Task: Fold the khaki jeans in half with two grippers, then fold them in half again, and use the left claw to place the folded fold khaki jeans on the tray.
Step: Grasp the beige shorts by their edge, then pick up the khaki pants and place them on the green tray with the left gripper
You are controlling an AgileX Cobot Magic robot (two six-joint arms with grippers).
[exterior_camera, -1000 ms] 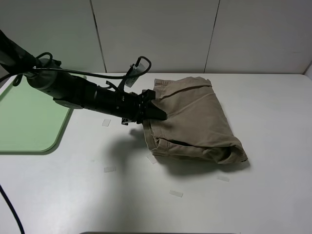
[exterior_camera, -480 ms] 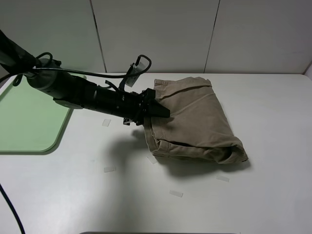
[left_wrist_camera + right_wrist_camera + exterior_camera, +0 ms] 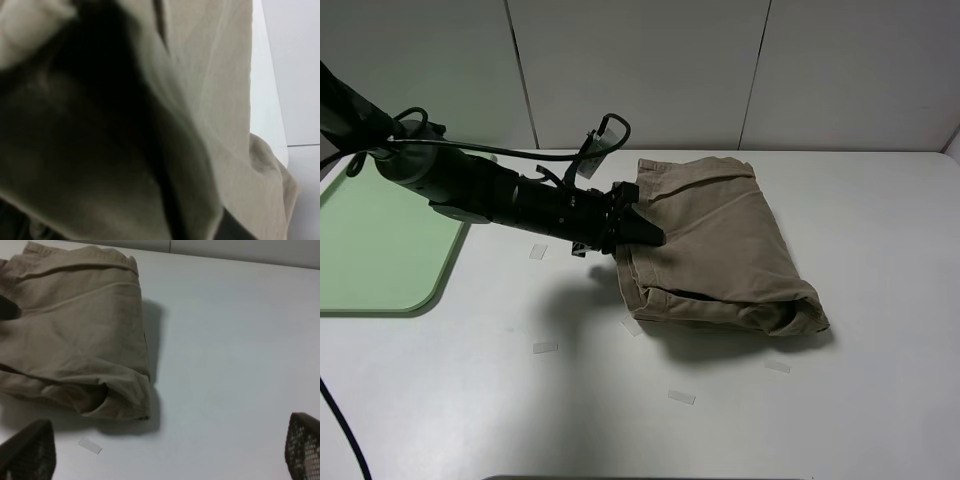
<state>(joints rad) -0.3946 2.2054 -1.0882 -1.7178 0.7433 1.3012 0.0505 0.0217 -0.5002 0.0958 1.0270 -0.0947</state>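
**Left fingers clamped on the folded khaki jeans at the bench centre**

The khaki jeans (image 3: 720,245) are seen lying folded into a thick bundle on the white bench (image 3: 880,400), just right of centre in the high view. The folded edge is turned toward nine o'clock, and a bulging rolled corner is pushed out toward five o'clock. A shadow is cast beneath the bundle on the near side.

The left arm is stretched in from nine o'clock, low over the bench, and the left gripper (image 3: 645,233) is set against the nine o'clock edge of the bundle. Its fingers are pressed together, and cloth at that edge is pinched between them. In the left wrist view almost nothing but khaki fabric (image 3: 210,90) is shown, pressed close to the lens, with a dark fold running through it and a strip of white bench at one side.

The tray (image 3: 380,250), pale green, is found at the nine o'clock edge of the bench, well apart from the jeans, partly crossed by the left arm.

The right gripper (image 3: 165,450) is not caught by the high camera. In its own wrist view its fingers (image 3: 30,450) are held spread wide, one tip at each lower corner, with nothing between them; the jeans (image 3: 75,335) are seen ahead, apart from those tips.

Small pale tape strips (image 3: 545,347) are scattered on the bench near the bundle.
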